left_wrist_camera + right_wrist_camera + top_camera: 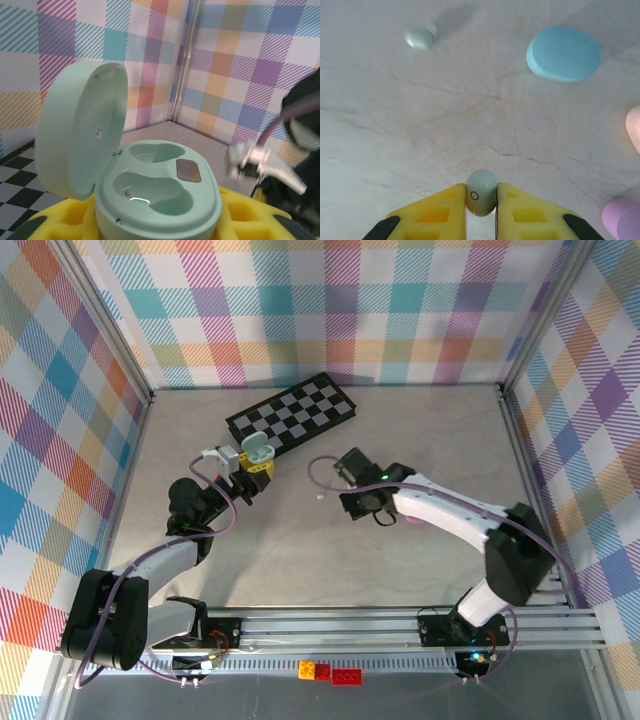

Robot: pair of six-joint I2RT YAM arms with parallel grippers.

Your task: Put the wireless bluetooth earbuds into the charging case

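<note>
Pastel plaid walls close in a pale, scuffed table, with a chessboard (290,412) lying beyond the left gripper (256,466). That gripper is clenched on the open mint charging case (157,200), its yellow pads (55,225) pressing the shell from both sides, and the lid (80,130) stands up on the left of the two empty wells. A tiny sticker inside the lid is too small to read, and a brown oval plate (188,170) between the wells carries no writing I can make out. Off to the right, the right gripper (481,200) pinches a greenish earbud (481,190) at its very fingertips. Ahead and to the left of it a second greenish bud (420,37) lies loose on the table; ahead and to the right lies a blue case (563,53), with a pink case (634,127) and a purple case (622,217) further right. The held bud shows only a small ring mark, no brand. The risks, as I judge them: the smooth bud could twist or squirt out of so shallow a pinch; brought in turned the wrong way, it would not seat in a shaped well; a hard push could shift the case in the foam pads or knock the lid; and the arms must come close to each other, so the fingers could clash
</note>
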